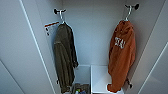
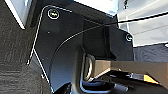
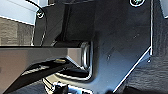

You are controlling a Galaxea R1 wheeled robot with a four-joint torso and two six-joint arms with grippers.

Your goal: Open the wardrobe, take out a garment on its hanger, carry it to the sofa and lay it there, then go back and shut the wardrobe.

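Tall white wardrobe [image 1: 92,32] stood open, bright orange hooded garment [image 1: 122,55] hung right, dark olive-green jacket [image 1: 63,56] left, state of both pincers could not be told.

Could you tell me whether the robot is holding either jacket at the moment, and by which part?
Nothing is held: the orange garment and the olive jacket both hang on their hooks.

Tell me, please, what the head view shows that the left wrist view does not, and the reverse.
Head view alone: the open wardrobe with its white interior, the orange garment hanging from a hook on the right side, and a dark olive jacket hanging on the left, with a white shelf low down between them. Left wrist view alone: dark carpeted floor and the robot's own dark plate. Shared: white panels, probably parts of the wardrobe, though I cannot tell for sure.
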